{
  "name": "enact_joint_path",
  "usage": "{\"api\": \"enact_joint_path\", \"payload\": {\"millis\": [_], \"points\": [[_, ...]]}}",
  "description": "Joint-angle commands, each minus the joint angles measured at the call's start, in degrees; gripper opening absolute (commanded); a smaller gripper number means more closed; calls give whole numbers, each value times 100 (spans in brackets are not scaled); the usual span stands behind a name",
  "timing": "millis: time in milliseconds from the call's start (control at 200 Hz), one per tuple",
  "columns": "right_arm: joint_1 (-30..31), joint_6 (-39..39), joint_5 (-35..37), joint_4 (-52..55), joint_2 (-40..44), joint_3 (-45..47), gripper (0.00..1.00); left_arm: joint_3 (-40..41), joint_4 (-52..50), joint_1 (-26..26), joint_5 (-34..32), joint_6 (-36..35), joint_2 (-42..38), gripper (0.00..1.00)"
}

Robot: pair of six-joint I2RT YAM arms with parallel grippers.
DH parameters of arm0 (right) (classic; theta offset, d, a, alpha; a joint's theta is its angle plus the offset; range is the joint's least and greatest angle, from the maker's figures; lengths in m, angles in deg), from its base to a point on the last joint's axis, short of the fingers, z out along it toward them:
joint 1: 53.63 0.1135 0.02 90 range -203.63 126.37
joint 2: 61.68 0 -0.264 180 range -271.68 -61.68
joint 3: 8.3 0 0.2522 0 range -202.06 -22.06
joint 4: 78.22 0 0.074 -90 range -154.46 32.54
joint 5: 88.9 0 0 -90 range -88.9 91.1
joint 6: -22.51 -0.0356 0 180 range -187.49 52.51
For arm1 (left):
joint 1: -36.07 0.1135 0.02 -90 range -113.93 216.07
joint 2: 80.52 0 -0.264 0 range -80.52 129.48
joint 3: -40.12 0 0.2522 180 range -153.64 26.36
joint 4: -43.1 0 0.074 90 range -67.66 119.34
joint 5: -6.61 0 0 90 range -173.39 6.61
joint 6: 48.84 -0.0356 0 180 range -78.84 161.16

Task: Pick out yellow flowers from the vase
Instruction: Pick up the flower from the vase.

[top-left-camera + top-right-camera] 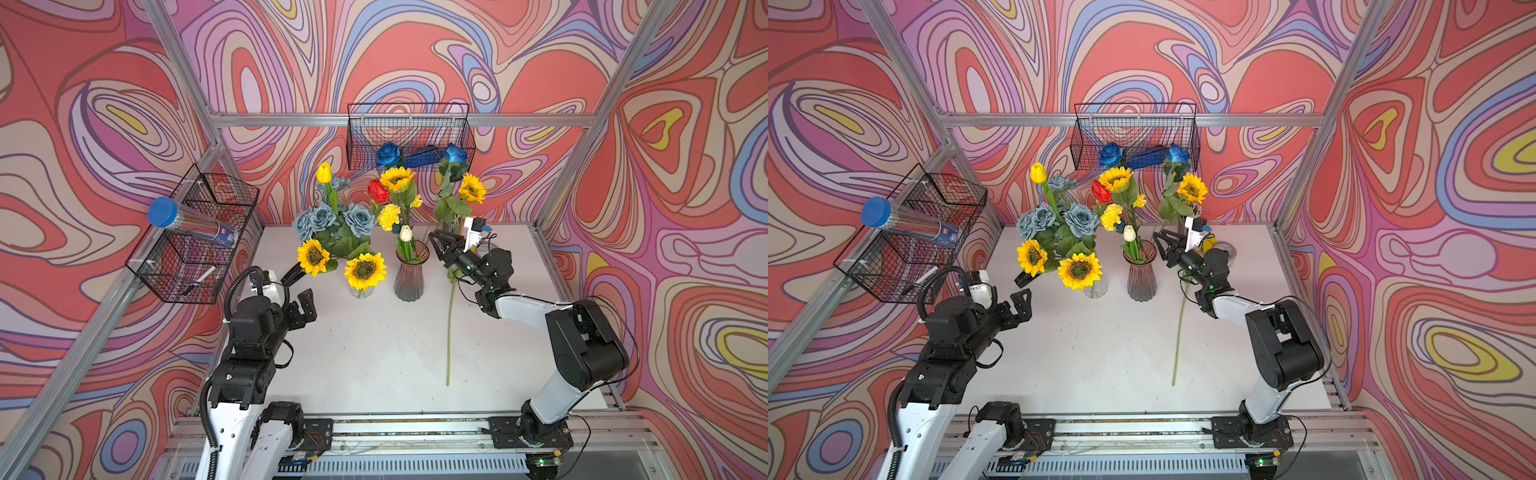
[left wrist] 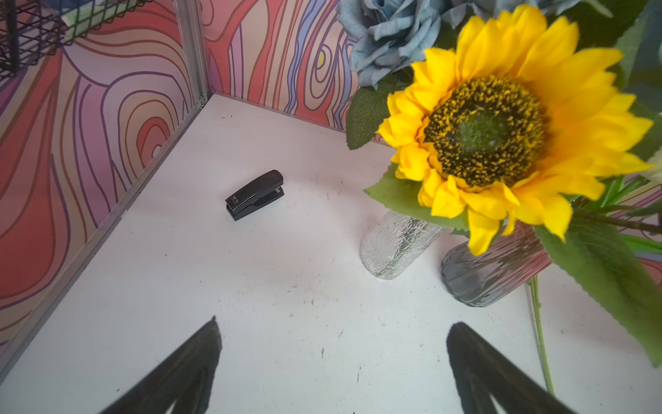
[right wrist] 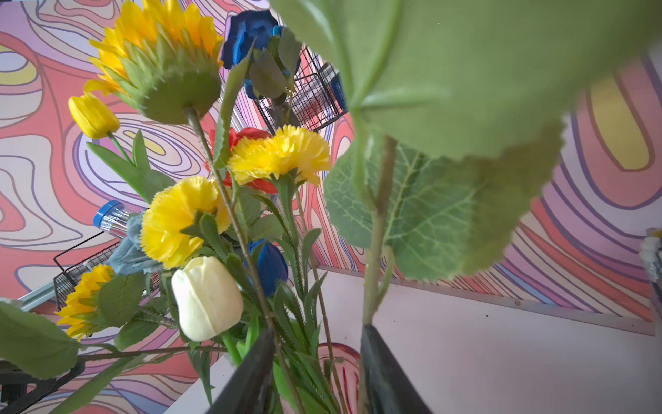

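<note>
Several long-stemmed yellow flowers [image 1: 397,178] stand in the ribbed pink glass vase [image 1: 409,278], so my right tool [image 3: 317,331], half-spread around stems just above its rim, should pinch one yellow bloom's stem alone and lift straight up; my left tool [image 2: 335,322] is spread wide, empty.

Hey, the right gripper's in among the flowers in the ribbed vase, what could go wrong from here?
1. Several stems crowd between the right gripper's jaws and a leafy stem lies against one finger; closing may grab more than one, or a non-yellow one.
2. The vase is narrow and nothing steadies it, the left gripper being open and away; a slanted pull might tip it.
3. The arm could snag the loose stem lying on the table.
</note>
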Motion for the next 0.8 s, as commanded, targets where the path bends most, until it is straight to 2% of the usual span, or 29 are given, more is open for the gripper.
{"api": "enact_joint_path", "payload": {"millis": [0,90,566,676,791], "points": [[32,110,68,9,-140,-225,42,-151,-127,28,58,64,6,100],[33,114,68,24,-198,-291,38,-142,-126,28,48,68,0,100],[33,266,435,73,-217,-265,36,-153,-117,28,35,68,26,100],[30,221,395,51,-278,-309,18,-152,-117,24,25,68,36,100],[30,189,385,28,-320,-345,14,-153,-112,37,25,68,37,100]]}}
